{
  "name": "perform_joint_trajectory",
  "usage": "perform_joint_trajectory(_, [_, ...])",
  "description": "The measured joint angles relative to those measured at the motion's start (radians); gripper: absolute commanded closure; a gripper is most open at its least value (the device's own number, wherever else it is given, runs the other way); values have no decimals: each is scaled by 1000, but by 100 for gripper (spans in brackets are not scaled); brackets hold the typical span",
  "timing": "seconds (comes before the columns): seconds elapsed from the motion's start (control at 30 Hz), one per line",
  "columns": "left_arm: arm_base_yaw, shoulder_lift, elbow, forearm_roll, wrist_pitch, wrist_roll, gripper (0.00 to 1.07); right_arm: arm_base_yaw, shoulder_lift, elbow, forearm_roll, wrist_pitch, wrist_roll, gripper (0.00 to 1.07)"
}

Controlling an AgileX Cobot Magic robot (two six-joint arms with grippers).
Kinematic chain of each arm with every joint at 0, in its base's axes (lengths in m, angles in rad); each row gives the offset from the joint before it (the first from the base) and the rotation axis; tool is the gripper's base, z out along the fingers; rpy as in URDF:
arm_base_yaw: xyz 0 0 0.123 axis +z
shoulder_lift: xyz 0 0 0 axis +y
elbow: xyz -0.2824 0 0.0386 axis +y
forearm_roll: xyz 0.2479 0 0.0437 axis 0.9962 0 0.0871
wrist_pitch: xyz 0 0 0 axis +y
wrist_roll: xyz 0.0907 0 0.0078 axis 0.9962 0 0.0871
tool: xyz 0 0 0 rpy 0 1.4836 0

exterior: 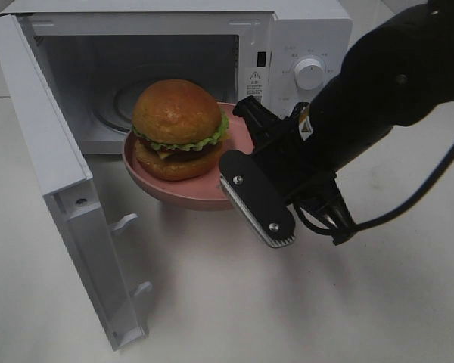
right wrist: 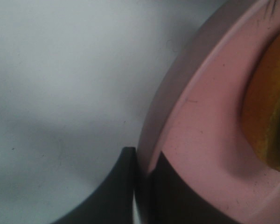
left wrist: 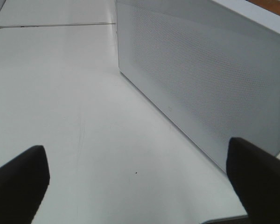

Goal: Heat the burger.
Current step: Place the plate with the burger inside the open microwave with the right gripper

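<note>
The burger (exterior: 178, 125), with its glossy brown bun and frilly green lettuce, sits on a round pink plate (exterior: 183, 195). The plate hovers at the mouth of the open white microwave (exterior: 306, 38), casting a shadow on the table below. My right gripper (exterior: 242, 151) is shut on the plate's right rim. In the right wrist view its dark fingertips (right wrist: 142, 156) pinch the pink plate rim (right wrist: 200, 140), with the bun's edge (right wrist: 266, 112) beyond. My left gripper (left wrist: 140, 186) is open over bare table, beside the microwave's perforated open door (left wrist: 200, 79). It does not show in the exterior high view.
The microwave door (exterior: 53, 174) swings wide open toward the front left, standing close to the plate's left side. Its control knob (exterior: 312, 74) is just behind my right arm. White tabletop (exterior: 234, 302) stretches in front.
</note>
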Motion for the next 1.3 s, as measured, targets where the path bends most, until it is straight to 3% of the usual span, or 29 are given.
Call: perform_joint_trajectory(1.3, [0,0,0,0,0,0,9,9,428,-567,-117,130,324,107])
